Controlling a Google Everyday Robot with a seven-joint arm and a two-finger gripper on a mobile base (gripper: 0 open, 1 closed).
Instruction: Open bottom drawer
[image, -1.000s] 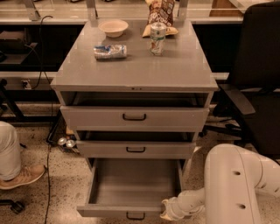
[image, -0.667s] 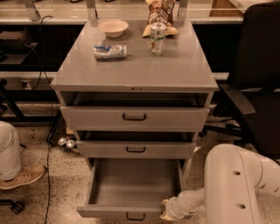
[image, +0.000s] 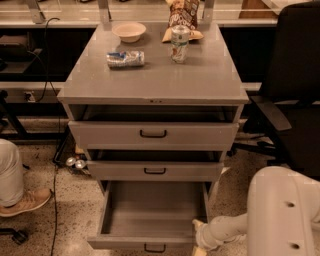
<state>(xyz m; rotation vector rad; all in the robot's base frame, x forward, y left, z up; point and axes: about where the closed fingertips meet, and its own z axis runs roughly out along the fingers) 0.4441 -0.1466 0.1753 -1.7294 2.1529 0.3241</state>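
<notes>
The bottom drawer (image: 150, 212) of the grey cabinet stands pulled far out, showing its plain grey inside. Its shallow front with a small black loop handle (image: 154, 248) sits at the picture's lower edge. My gripper (image: 200, 240) is at the drawer's front right corner, at the end of the white arm (image: 280, 215) that comes in from the lower right. The middle drawer (image: 155, 170) and the taller top drawer (image: 153, 134) above it stand slightly out.
On the cabinet top (image: 160, 75) are a white bowl (image: 129, 31), a lying can (image: 125, 58), an upright can (image: 179, 44) and a snack bag (image: 183, 12). A black office chair (image: 292, 90) stands at the right. A person's leg and shoe (image: 22, 197) are at the left.
</notes>
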